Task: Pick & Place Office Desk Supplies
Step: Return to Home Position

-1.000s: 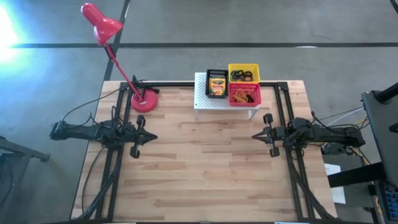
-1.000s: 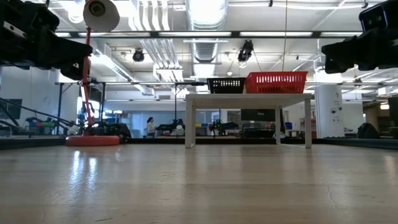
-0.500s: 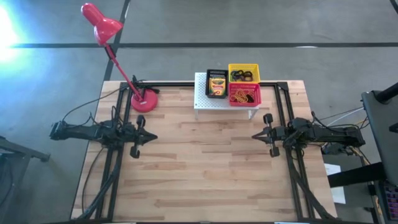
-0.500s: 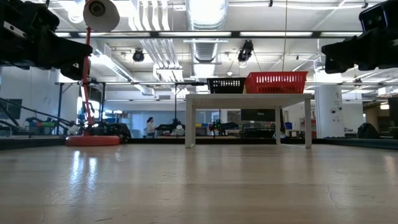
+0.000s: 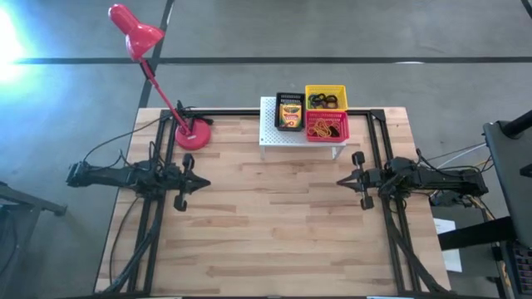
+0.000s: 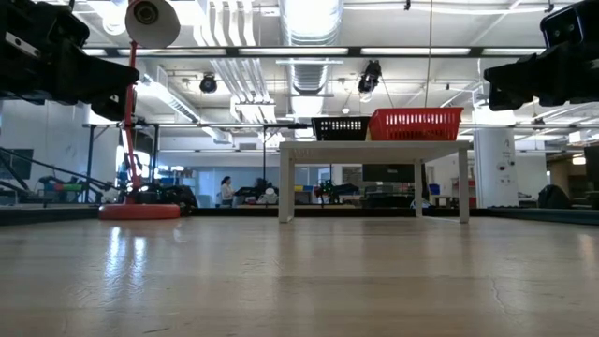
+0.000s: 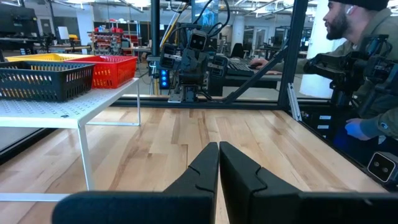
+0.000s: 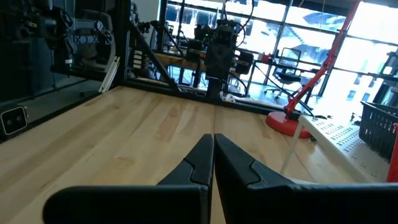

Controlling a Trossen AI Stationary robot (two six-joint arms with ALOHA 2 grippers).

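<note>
Fingers of the left gripper (image 5: 199,183) were pressed together on nothing, as its wrist view showed, the two dark tips meeting above bare wood (image 7: 219,147). It hung above the butcher-block table (image 5: 266,241) at the 9 o'clock side, pointing toward the centre. The right gripper (image 5: 340,180) faced it from the 3 o'clock side, likewise clenched and empty (image 8: 213,138), well apart from the left one, with open tabletop between them.

At 12 o'clock, on the far edge, stood the white perforated stand (image 5: 273,138) carrying three small baskets. The black basket (image 5: 277,112) on its 9 o'clock half held the yellow-and-green crayon boxes (image 5: 290,114); how many could not be told. Beside it, the yellow basket (image 5: 326,87) at the back held the dark rings (image 5: 324,102), and the red basket (image 5: 327,138) in front of it held the yellowish rubber-band tangle (image 5: 326,128).

At about 11 o'clock the red desk lamp (image 5: 193,135) rested its round base on the table, its stem leaning outward past the corner.

A person (image 7: 367,68) showed beyond the table's edge in the left wrist view.
</note>
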